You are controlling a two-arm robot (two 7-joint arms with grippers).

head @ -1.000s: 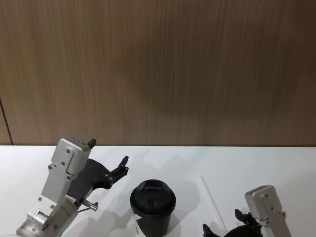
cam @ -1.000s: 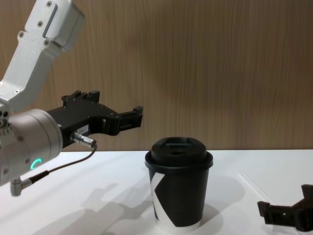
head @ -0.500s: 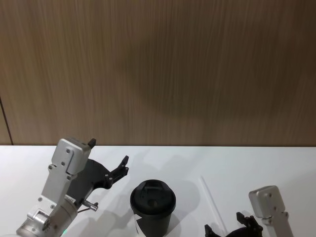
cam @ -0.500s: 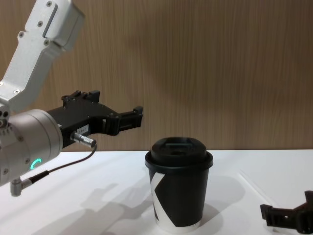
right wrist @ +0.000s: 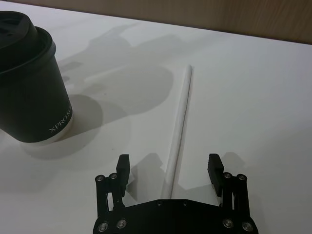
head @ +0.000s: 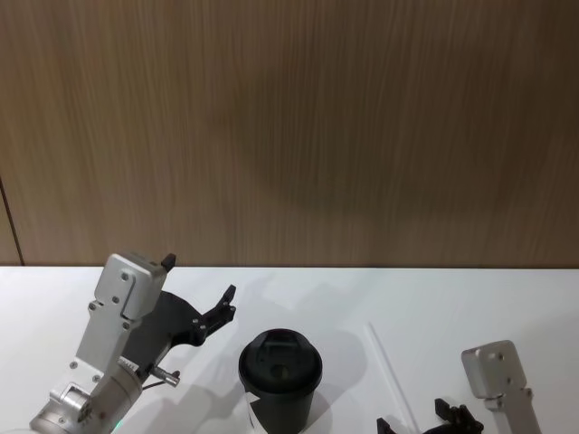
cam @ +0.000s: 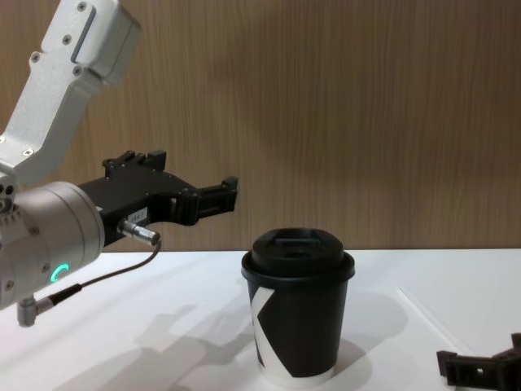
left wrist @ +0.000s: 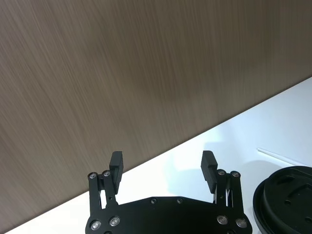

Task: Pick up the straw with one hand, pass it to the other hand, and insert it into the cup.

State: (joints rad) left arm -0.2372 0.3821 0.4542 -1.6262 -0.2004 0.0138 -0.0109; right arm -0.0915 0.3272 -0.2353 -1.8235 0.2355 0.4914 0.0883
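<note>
Judging from the layout, the task stands at its first step, with no part of it completed. The paper straw lies flat on the white table, right of the lidded black paper cup and apart from it, running from near to far. The right gripper is low at the near right, its jaws spread wide on either side of the straw's near end, with no contact visible. The left gripper hangs above the table at the left, beyond the cup's left side, jaws equally wide and holding nothing. The cup stands upright with its domed lid seated. Left to do: close on the straw and lift it, transfer it to the left gripper, then insert it through the lid. The thin straw lying flat probably calls for a low, centred grasp.
</note>
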